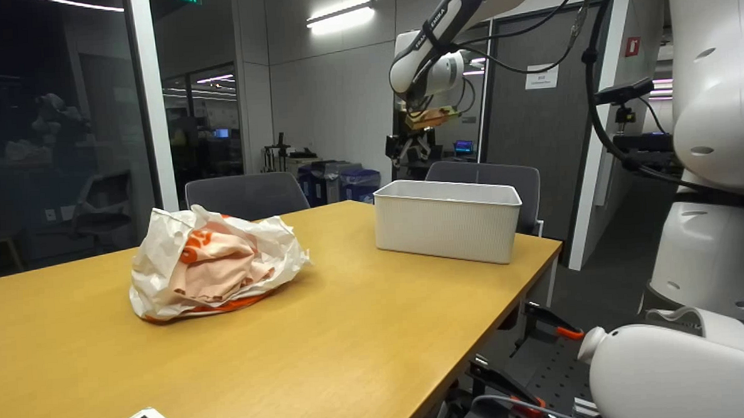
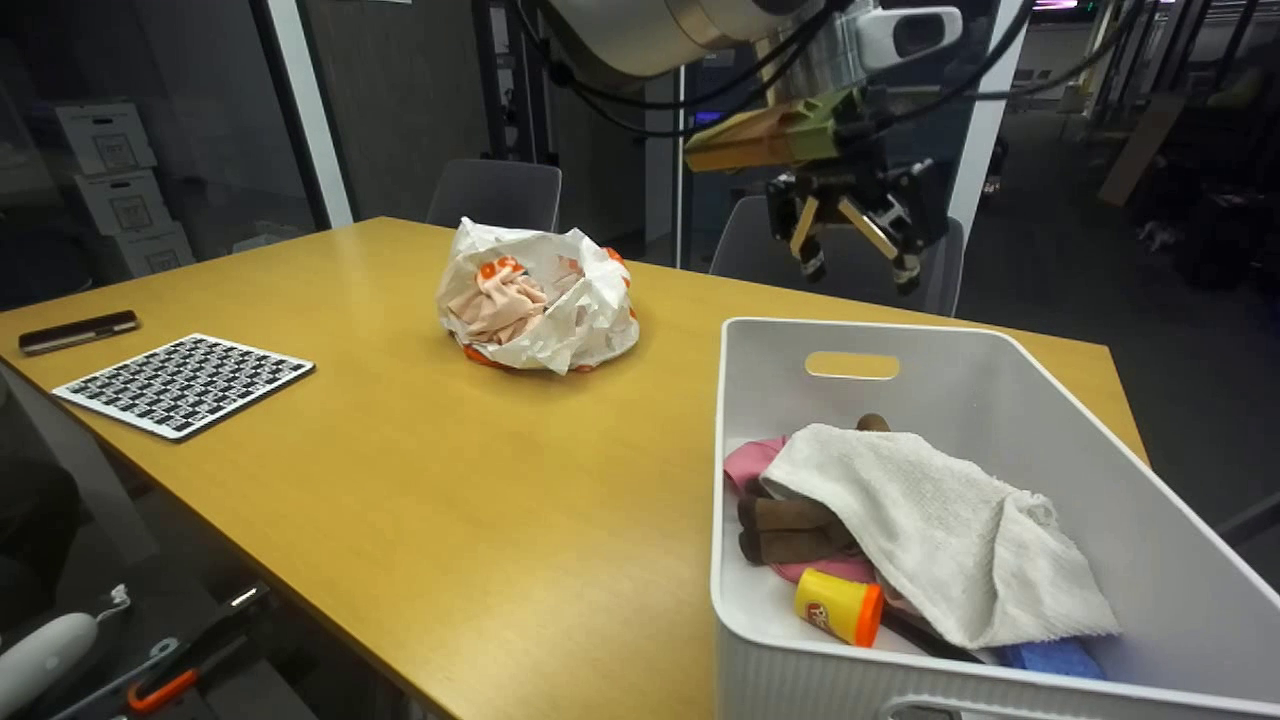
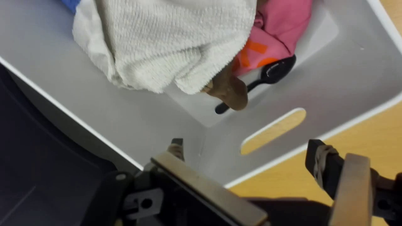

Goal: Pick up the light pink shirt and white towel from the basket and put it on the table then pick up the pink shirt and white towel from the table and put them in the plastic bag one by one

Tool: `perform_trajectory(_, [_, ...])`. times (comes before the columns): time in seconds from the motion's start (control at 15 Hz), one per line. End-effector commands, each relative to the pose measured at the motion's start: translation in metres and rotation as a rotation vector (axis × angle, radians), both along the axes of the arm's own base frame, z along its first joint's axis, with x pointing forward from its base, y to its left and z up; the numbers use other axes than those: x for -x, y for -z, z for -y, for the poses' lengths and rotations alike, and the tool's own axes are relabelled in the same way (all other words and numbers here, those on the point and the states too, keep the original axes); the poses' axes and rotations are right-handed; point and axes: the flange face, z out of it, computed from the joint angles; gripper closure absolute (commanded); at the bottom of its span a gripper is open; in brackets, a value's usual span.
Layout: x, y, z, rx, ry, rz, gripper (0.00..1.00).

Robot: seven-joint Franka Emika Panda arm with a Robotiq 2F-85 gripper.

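wrist view: towel [image 3: 176, 44] below gripper [image 3: 247, 152], apart

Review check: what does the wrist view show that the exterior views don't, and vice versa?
Wrist view only: the black spoon and the orange print on the pink cloth.
Exterior views only: the plastic bag holding the light pink shirt, the checkered board and, in an exterior view, the yellow Play-Doh can.
Shared: the table, basket and open gripper in all views; the white towel and pink cloth in the wrist and an exterior view.
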Motion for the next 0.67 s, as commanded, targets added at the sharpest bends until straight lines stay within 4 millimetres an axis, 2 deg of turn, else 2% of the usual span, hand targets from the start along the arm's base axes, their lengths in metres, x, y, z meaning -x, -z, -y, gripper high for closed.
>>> perform_trajectory(0.0, [0.015,0.043,0.025,-0.069,0.117,0.002,0.0])
perform_trajectory(0.33, [0.022,0.116,0.058,-0.049,0.179,-0.021,0.0])
perform_trajectory(0.6, [0.032,0.15,0.082,0.018,0.27,-0.063,0.0])
